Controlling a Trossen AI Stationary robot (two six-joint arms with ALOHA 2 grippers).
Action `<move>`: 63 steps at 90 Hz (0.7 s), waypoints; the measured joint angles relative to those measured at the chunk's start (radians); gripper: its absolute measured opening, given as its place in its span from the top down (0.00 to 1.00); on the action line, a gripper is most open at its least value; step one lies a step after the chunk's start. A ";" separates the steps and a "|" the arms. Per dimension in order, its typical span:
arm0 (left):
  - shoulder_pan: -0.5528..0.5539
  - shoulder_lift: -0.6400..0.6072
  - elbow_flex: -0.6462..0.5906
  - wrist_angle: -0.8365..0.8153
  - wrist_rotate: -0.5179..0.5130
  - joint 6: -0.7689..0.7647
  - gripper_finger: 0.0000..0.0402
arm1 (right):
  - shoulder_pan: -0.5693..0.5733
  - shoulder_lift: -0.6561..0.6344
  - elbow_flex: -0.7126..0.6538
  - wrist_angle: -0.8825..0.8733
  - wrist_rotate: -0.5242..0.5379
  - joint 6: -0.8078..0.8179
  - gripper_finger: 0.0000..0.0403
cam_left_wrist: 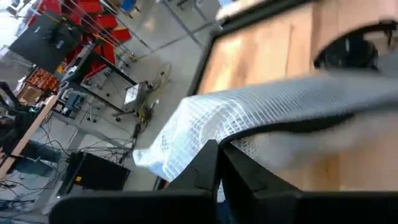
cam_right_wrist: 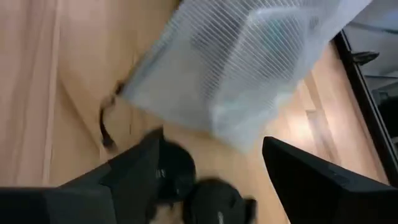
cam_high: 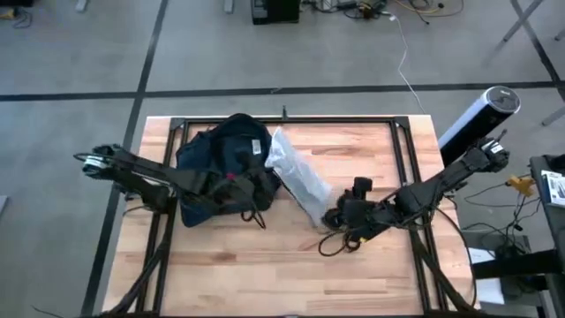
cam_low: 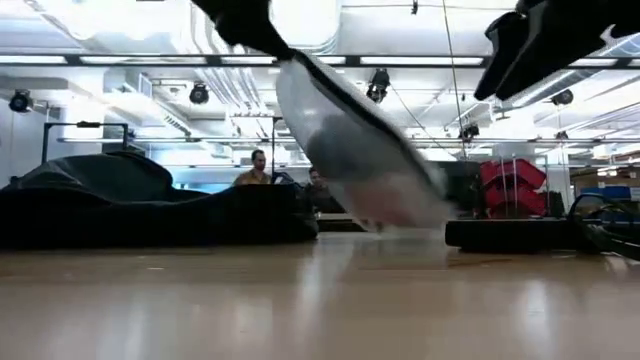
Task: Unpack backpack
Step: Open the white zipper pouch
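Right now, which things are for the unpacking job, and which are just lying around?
For the job:
- backpack
- mesh pouch, pinched in the left fingers
- headphones, under the open right fingers

Just lying about:
- white-and-black cylinder
- red object in the room behind

A light wooden table [cam_high: 265, 265] with a black frame carries the things. On its left part lies the dark navy backpack [cam_high: 221, 163], slumped and floppy. Toward the right lie black headphones [cam_high: 344, 216] with a cable [cam_high: 331, 246] curling across the bare wood beside them
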 joint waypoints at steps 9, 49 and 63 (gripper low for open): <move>0.008 -0.035 0.000 -0.011 0.005 -0.017 1.00 | -0.001 0.073 0.000 0.104 0.037 0.016 0.34; 0.028 -0.010 0.201 -0.062 0.033 0.054 1.00 | -0.001 0.395 0.074 0.698 0.230 -0.277 0.44; 0.029 0.029 0.296 -0.131 0.036 0.042 1.00 | -0.002 0.487 0.161 0.708 0.295 -0.242 0.48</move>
